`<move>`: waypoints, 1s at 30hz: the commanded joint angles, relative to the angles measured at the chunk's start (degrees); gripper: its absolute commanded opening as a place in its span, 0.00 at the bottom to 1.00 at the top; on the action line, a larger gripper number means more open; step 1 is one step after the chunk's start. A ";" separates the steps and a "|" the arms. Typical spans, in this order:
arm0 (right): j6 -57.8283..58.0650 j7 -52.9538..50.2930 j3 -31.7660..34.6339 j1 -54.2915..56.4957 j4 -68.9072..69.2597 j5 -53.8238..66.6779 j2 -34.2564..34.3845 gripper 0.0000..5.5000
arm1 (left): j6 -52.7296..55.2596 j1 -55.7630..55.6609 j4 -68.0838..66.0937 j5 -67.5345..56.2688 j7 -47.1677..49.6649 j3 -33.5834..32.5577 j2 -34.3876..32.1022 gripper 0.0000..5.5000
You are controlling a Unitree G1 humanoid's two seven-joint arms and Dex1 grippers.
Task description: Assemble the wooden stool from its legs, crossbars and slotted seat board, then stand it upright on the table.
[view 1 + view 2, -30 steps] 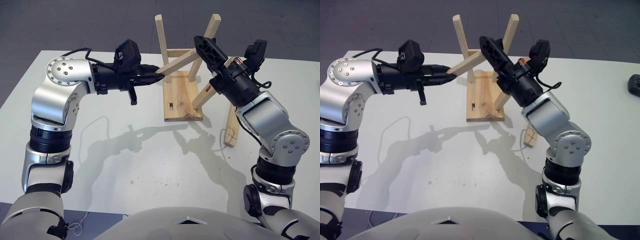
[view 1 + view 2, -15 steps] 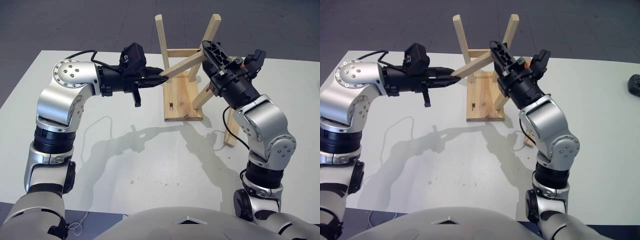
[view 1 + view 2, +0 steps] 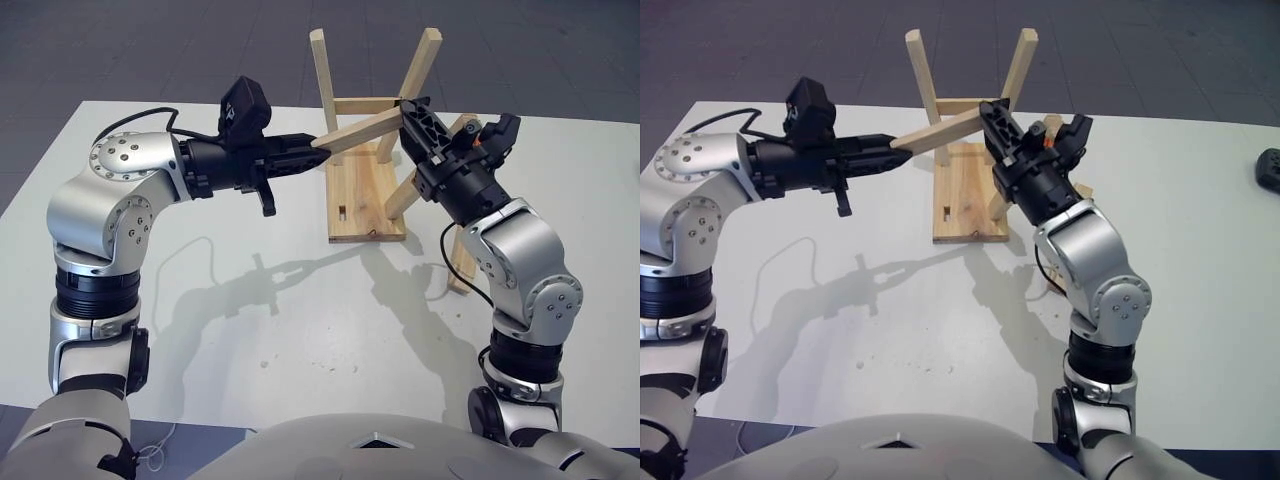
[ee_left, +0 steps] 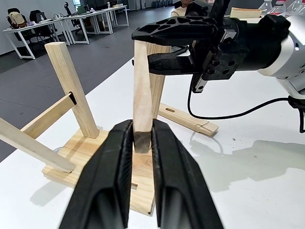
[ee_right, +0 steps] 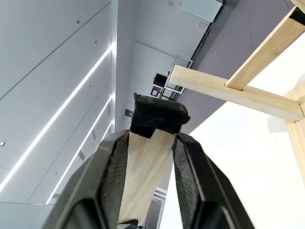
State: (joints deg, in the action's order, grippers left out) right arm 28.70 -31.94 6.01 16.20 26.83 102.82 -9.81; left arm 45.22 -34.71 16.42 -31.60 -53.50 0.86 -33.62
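Toward twelve o'clock on the white table (image 3: 300, 330), a pale square-cut wooden bar (image 3: 360, 128) hung above the flat slotted wooden seat board (image 3: 362, 205). The left gripper (image 3: 312, 148) pinched its nine o'clock end and the right gripper (image 3: 408, 112) its three o'clock end. Mismatched pulls might have wrenched it free.

- Both eye views look forward and down from the head, over the arms, onto the white table (image 3: 250, 350). They share the half-built stool (image 3: 360, 200) from slightly offset positions.
- The left wrist view looks closely along the left gripper (image 4: 141, 129) and its wooden bar (image 4: 142, 95) toward the right gripper (image 4: 143, 46).
- The right wrist view looks closely up past the same bar's end toward a ceiling (image 5: 57, 71).
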 commanded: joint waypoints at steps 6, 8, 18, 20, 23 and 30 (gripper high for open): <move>0.46 -4.06 -0.85 -2.28 -1.63 -2.21 -1.83 0.25 | -0.61 -3.02 2.86 -4.41 1.49 -4.67 0.71 0.08; 0.10 -5.27 -0.91 -2.61 -2.19 -1.32 -1.64 0.25 | 0.08 -3.71 4.05 -5.71 1.86 -5.37 0.63 0.08; -3.24 -9.16 -0.99 -2.81 -3.31 0.94 -0.45 0.25 | 1.08 -3.07 6.84 -7.55 2.78 -5.30 0.41 0.08; -3.37 -9.76 -1.25 -3.11 -3.39 0.94 -0.64 0.25 | 0.70 -3.07 6.90 -7.21 2.73 -5.09 0.10 0.08; -3.00 -10.73 -1.89 -3.60 -3.49 1.10 -1.20 0.25 | 0.62 -3.36 7.02 -7.17 2.99 -5.01 -0.01 0.08; -2.74 -6.97 -1.36 -2.12 -1.98 2.32 -2.00 0.33 | -1.57 -2.47 5.92 -4.48 2.98 -3.45 -0.62 0.08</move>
State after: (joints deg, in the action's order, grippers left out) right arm 24.48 -36.76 4.48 16.42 27.30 107.11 -9.54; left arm 47.72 -34.72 20.53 -35.46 -49.70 -1.46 -34.45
